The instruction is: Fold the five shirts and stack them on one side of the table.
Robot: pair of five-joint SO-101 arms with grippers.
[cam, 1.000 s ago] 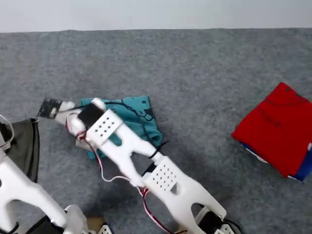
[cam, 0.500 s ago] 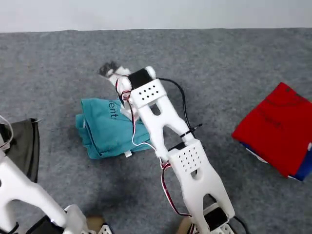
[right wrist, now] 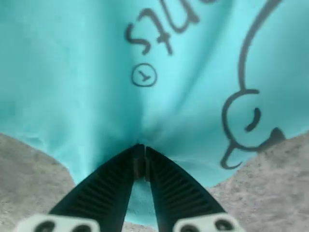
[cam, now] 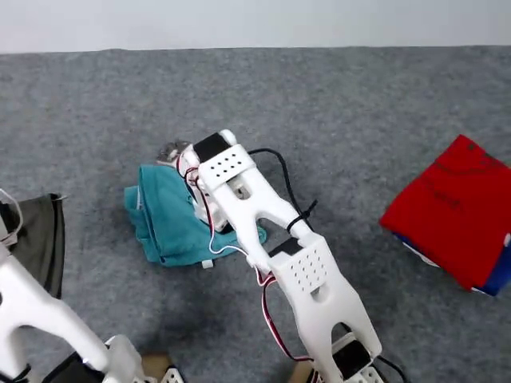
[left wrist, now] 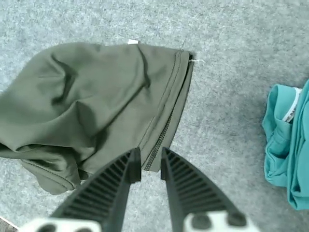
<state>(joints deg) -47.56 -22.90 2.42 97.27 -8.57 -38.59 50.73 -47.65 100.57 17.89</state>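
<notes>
At the left edge of the grey tabletop [cam: 335, 112] lay the olive shirt [left wrist: 87, 96], rumpled and loosely bunched, with a stitched hem along one side. The left gripper [left wrist: 150, 166] hung well above the table, its fingers parted by a narrow gap and holding nothing.

Near the olive shirt but apart from it lay the teal shirt [cam: 164, 219], partly folded and creased. A small white label [left wrist: 291, 104] showed at its collar, its print too small to make out. The right gripper [right wrist: 140, 157] was pressed together on a fold of this teal cloth, pinching it. Just beyond the fingertips the fabric carried dark lettering cut off by the frame, a small circled mark [right wrist: 144, 76] and a curved line drawing [right wrist: 246, 116].

Well apart, at the right edge of the tabletop, the red shirt [cam: 451, 211] lay folded on top of a blue shirt [cam: 499, 279], faint dark marks on its upper face that could not be read.
</notes>
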